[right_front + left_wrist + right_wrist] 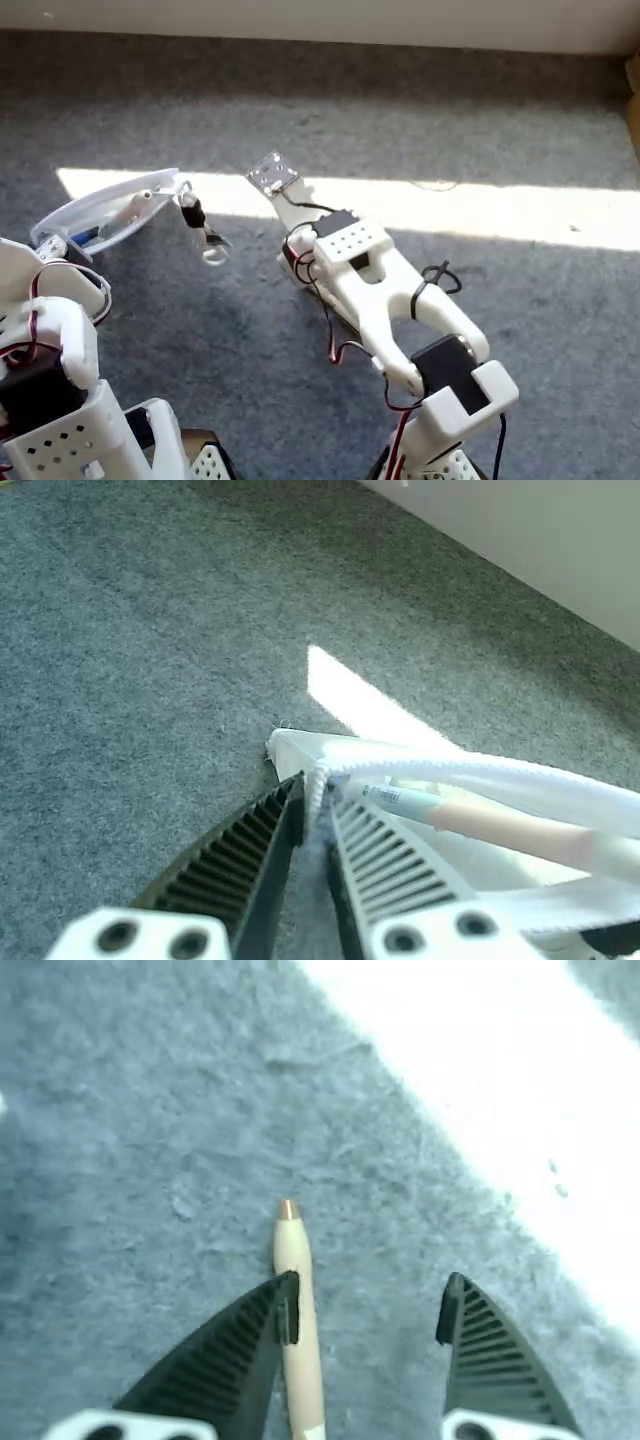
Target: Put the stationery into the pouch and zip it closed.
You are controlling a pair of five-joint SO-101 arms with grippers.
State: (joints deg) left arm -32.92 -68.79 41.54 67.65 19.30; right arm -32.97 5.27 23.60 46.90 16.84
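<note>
Obs. 1: right gripper (370,1295), fingers wide apart, lowered onto the grey carpet (520,330). A beige plastic pen (296,1300) with a copper-coloured tip lies flat on the carpet against the inner face of one finger. The other finger stands clear of it, so nothing is clamped.

Obs. 2: left gripper (312,800), fingers pressed together on the end of the white zip tape of a clear plastic pouch (500,775). The pouch is held at the carpet's left side, partly in the sunlit band (500,212) that crosses the carpet parallel to its far edge. A pale blue and peach pen (500,825) sits inside the pouch.

Obs. 3: a small dark tag with a clear ring (197,222) lies at the pouch's end nearest the right arm (probably the zip pull, cannot confirm).

Step in hand, my reading: loading, with one pen stowed, one left on the carpet, and the zip not yet run.

Next move calls for: centring the beige plastic pen between the right fingers before closing, since it sits off to one side and could roll or skid. Then lift it and feed it tip-first into the pouch mouth while the left gripper holds the mouth steady.
</note>
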